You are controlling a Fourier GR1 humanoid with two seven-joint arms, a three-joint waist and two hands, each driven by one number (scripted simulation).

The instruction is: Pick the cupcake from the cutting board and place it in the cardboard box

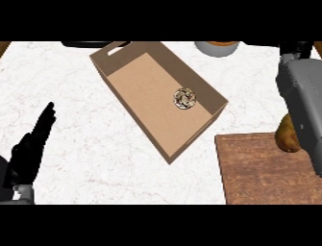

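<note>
The cupcake (184,98), seen from above with a pale swirled top, sits inside the open cardboard box (138,72), near its right wall. The wooden cutting board (259,168) lies at the lower right. My right forearm reaches up along the right side, and only a black bit of the right hand (296,48) shows at the top edge, right of the box and away from the cupcake. My left hand (30,146) rests at the lower left, open with fingers straight up, well clear of the box.
A brown rounded object (287,135) sits at the board's right side, partly behind my right forearm. A pale bowl (217,47) stands at the top beyond the box. A dark object (85,44) lies at the top left. Wooden edges frame the white counter (85,144).
</note>
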